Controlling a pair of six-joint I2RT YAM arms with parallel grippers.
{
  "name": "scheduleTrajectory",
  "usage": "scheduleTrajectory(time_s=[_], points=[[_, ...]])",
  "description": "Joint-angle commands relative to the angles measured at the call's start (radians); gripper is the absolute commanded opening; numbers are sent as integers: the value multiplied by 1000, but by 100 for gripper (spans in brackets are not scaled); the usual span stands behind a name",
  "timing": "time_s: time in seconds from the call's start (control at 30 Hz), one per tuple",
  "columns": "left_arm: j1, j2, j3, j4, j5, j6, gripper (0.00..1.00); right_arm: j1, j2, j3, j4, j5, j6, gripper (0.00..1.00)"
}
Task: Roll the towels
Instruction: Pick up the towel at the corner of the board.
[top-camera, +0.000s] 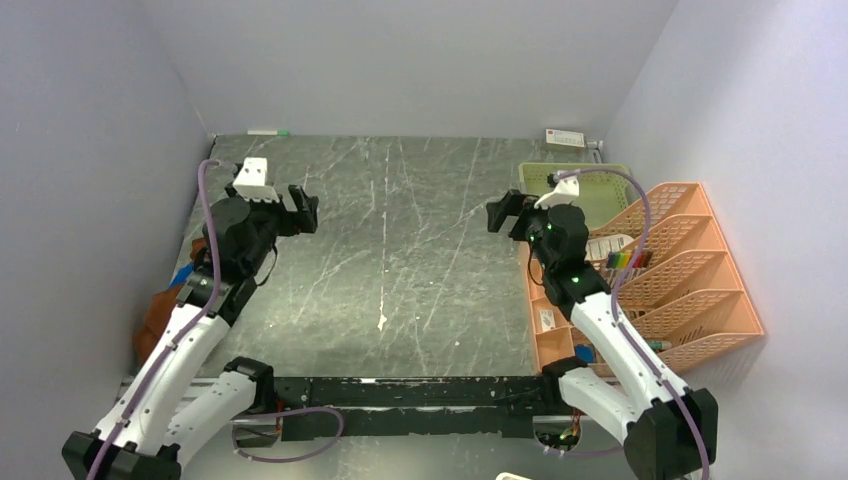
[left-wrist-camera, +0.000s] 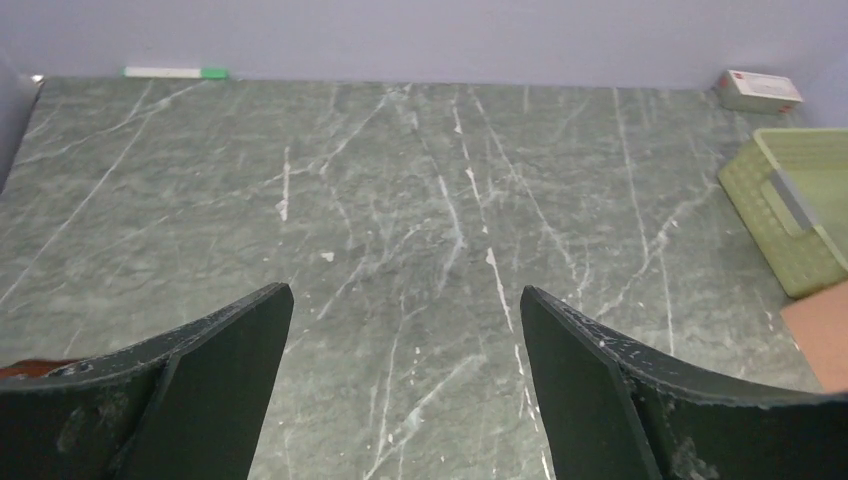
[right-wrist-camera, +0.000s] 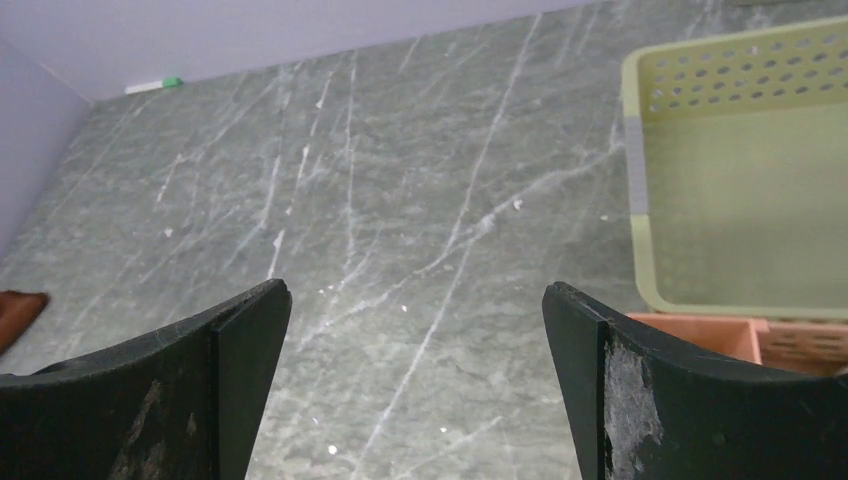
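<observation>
Rolling has not begun: neither towel is laid out and neither arm holds anything. The left end effector (top-camera: 304, 211) hangs above the left part of the counter (top-camera: 400, 270). Its two fingers are spread wide, with only bare marble between them in its wrist view. The right end effector (top-camera: 503, 213) hangs over the right part, just beside the green basket (top-camera: 590, 190). Its fingers are likewise parted and hold nothing.

The rust-brown towel (top-camera: 153, 318) lies bunched at the far left edge of the counter against the wall, beside and partly under the left arm's forearm. A sliver of it also shows at the margin of each wrist view. A small patch of bright blue (top-camera: 181, 274) just behind it is probably the blue towel. So little of it clears the arm that I cannot tell how it lies. Both towels are well apart from either end effector.

The basket looks empty from the right wrist. An orange file rack (top-camera: 680, 270) stands along the right side, and a marker (top-camera: 268, 132) and a small box (top-camera: 565, 138) lie by the back wall.

The step in hand is fetching. The left arm is the nearer one, and it will likely need to swing back toward its own base and outward to pinch an edge of the brown heap. It would then drag the towel to the middle of the counter. There both arms would have to spread it flat before a first fold can be turned over and rolled.
</observation>
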Motion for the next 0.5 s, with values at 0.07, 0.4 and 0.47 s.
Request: scheduleTrajectory(time_s=[0.07,0.4,0.47], points=[[69,41,84,-126,-192,-99,95,28,90,114,33,-48,16,100],[710,370,109,-361,-7,-446,95,49,197,238,-38,-188,14,100],[818,431,92,-404,-10,-515,91,51,195,223,-27,-231,22,100]])
